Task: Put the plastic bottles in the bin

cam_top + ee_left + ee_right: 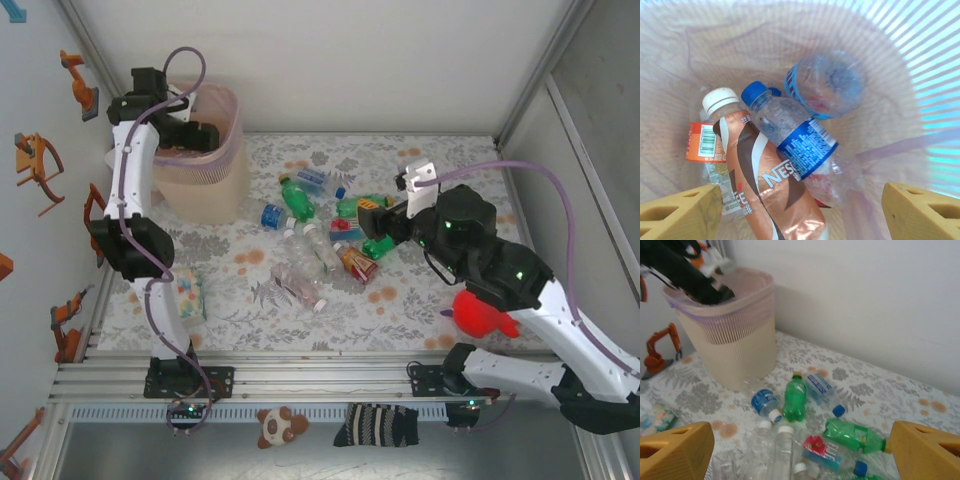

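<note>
Progress check on the bottle cleanup: I'd call it roughly a quarter to a third done, going by what I can count.

My left jaws hang right over the mouth of the bin (pixel 215 195), spread wide with nothing between them. Looking straight down, I count four bottles lying at the bottom: a copper-coloured bottle (pixel 770 185) with a white cap, a clear blue-capped bottle (pixel 800 145) leaning across it, a clear bottle seen end-on (pixel 827 82) behind those, and an orange-labelled one (pixel 702 142) half buried on the left. There could be more underneath, I can't tell.

My right jaws are open too, holding nothing, hovering over the pile on the bench (pixel 420 300). That pile is the bulk of the job: a green bottle (pixel 795 397) and a small blue-labelled bottle (pixel 762 402) nearest the bin, a second green bottle (pixel 852 435) lying on its side, and a bunch of clear ones bunched together, some touching. Around ten in all, I reckon.

The red plush toy (pixel 485 312) and the dotted white box (pixel 190 293) sit off to the sides and aren't my problem.
</note>
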Motion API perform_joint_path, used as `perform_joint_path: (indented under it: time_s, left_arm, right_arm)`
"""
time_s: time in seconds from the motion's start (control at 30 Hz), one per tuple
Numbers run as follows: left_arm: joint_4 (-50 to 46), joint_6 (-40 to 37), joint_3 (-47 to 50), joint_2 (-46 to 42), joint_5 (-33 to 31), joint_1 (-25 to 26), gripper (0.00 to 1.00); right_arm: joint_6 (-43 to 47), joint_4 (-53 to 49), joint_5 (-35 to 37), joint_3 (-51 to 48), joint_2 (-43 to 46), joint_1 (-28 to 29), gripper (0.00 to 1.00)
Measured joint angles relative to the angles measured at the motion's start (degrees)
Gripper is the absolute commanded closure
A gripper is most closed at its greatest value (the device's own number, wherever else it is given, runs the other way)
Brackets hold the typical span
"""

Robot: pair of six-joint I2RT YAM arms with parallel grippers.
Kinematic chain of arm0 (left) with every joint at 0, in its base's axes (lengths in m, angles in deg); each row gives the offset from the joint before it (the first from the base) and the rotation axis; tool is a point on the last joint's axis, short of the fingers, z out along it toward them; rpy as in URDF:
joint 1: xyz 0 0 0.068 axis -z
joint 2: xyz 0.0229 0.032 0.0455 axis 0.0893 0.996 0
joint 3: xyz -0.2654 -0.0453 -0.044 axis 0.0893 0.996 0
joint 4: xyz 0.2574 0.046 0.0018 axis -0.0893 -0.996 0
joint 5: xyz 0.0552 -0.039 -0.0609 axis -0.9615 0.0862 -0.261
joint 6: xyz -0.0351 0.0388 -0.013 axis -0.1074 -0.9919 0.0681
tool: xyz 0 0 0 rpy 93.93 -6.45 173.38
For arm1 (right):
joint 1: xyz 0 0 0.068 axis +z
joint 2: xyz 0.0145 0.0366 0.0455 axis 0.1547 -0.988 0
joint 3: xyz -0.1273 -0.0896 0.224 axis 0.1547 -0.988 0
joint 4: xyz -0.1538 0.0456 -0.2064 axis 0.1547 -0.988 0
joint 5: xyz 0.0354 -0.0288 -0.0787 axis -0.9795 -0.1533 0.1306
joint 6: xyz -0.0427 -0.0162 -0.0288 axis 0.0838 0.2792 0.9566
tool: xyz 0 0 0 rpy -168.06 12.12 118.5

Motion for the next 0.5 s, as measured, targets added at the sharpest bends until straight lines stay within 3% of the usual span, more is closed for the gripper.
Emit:
perform_joint_path:
  time_s: [0.27, 0.5]
  left_arm:
    - [5.4, 2.6, 3.2, -8.4, 8.7, -0.2, 0.19]
    - [15.3, 6.0, 16.6, -21.9, 15.3, -0.4, 0.19]
  right_arm:
    - [-1.6, -3.6, 0.6, 0.7, -4.4, -1.2, 0.08]
    - [-6.5, -4.7, -5.3, 0.2, -6.7, -9.8, 0.09]
